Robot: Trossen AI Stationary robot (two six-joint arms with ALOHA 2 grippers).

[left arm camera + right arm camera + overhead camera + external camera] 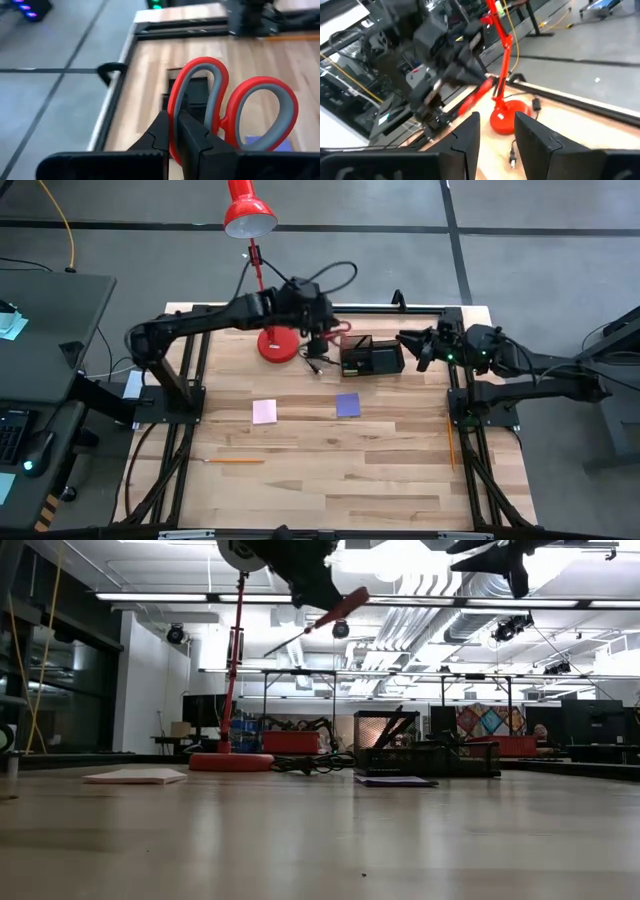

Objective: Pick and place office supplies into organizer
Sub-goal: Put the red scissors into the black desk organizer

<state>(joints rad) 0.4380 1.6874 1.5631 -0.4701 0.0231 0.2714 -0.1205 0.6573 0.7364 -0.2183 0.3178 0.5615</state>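
Observation:
My left gripper (325,330) is shut on the red-handled scissors (335,612), held high above the table just left of the black organizer (371,359). In the left wrist view the organizer (197,92) shows below, through a handle loop. My right gripper (415,346) hovers open in the air at the organizer's right side and touches nothing. The pink pad (264,411) and the purple pad (347,404) lie flat on the table. One orange pencil (235,461) lies near the left front, and another (451,442) lies along the right edge. My left gripper pinches the rim of one red handle loop (174,131) between its two fingers. The scissors are lifted clear of the table. They sit tilted, with the handles (342,606) up and the blades (285,641) slanting downward.
The red desk lamp stands with its round base (278,345) just left of the organizer, and its head (248,216) reaches beyond the far edge. A black cable and plug (316,363) lie between base and organizer. Bare wood stretches across the near half (350,480).

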